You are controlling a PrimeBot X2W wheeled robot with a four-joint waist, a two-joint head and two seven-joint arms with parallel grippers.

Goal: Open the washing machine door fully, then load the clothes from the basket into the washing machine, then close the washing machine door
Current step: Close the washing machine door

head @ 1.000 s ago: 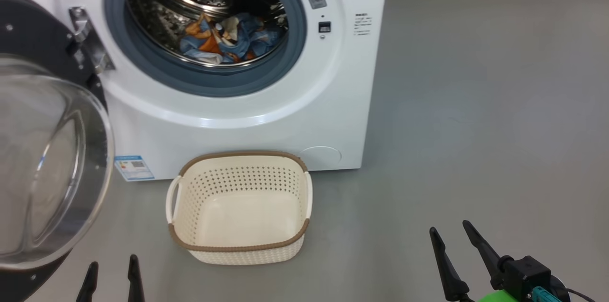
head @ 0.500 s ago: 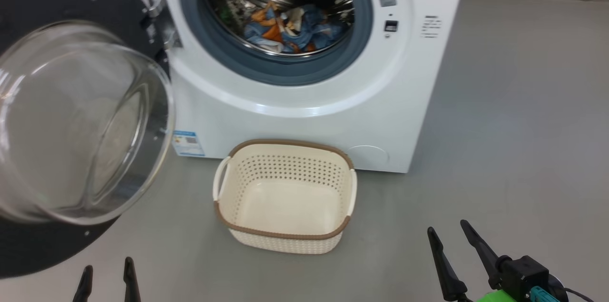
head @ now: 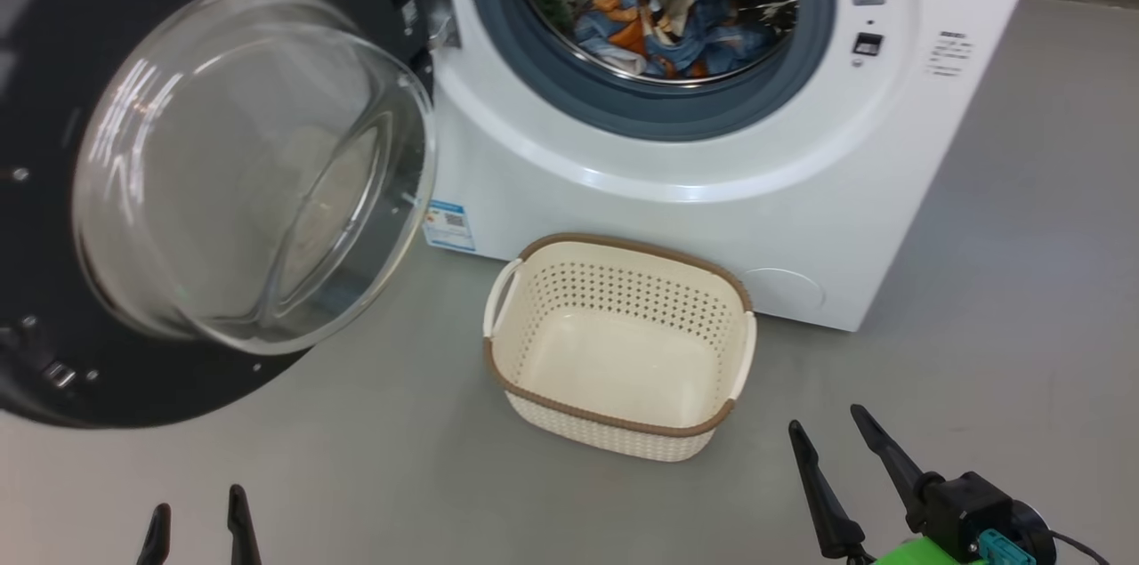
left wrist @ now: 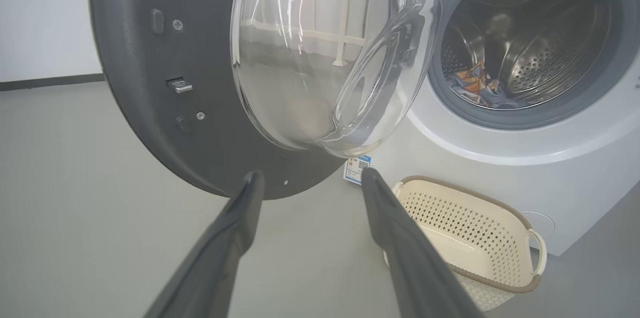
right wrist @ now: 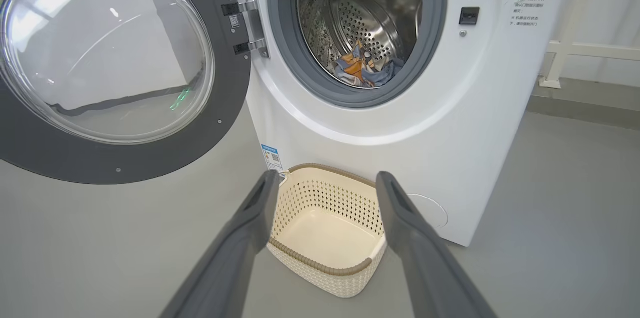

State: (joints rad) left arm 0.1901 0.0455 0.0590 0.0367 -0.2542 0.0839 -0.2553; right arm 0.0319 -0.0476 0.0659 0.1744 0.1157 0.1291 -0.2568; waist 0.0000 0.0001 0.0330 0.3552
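The washing machine (head: 676, 209) stands on the grey floor (head: 356, 476), its steel drum open to the room. The washing machine door (head: 249, 165) is swung wide to the left on its hinge (dark inner face and clear glass bowl turned outward). The basket (head: 623, 294) sits on the floor just before the machine's front, below the drum opening, its cream bottom showing. The clothes (head: 667, 36), blue with orange patches, lie heaped at the bottom of the drum. At the lower left the left fingers (head: 235, 512) stand spread apart, gripping nothing. At the lower right the right fingers (head: 805, 458) are likewise parted, near the basket but not touching it.
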